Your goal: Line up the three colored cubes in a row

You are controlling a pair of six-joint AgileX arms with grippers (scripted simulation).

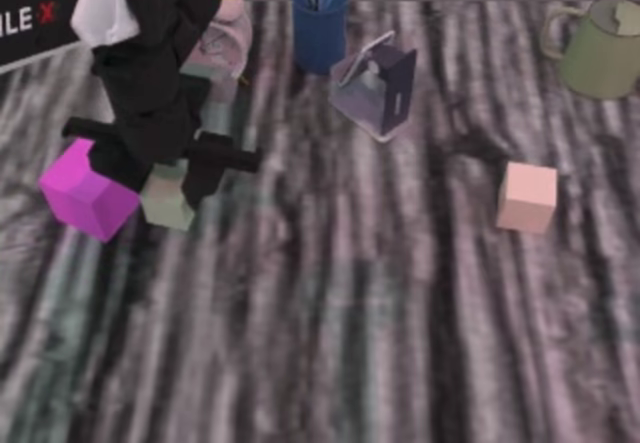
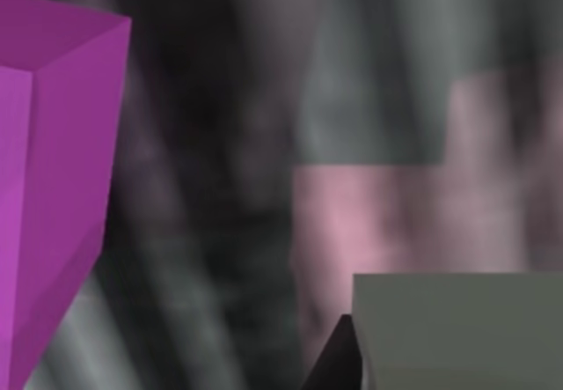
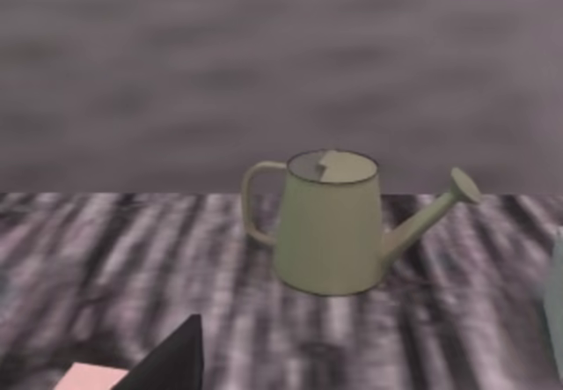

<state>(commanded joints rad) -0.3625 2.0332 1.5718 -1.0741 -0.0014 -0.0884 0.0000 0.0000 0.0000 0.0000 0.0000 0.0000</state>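
Note:
A large magenta cube sits at the table's left. Right beside it, on its right, is the small sage-green cube. My left gripper is down over the green cube and shut on it; one dark finger presses its side. I cannot tell whether the cube rests on the cloth. The pale pink cube stands alone at the right. My right arm is outside the top view; its wrist view shows one dark finger next to the pink cube, with nothing held.
Along the back stand a blue pen cup, a dark tilted stand, a pale green watering can at the right corner, and a pink clock half hidden by my left arm. Striped cloth covers the table.

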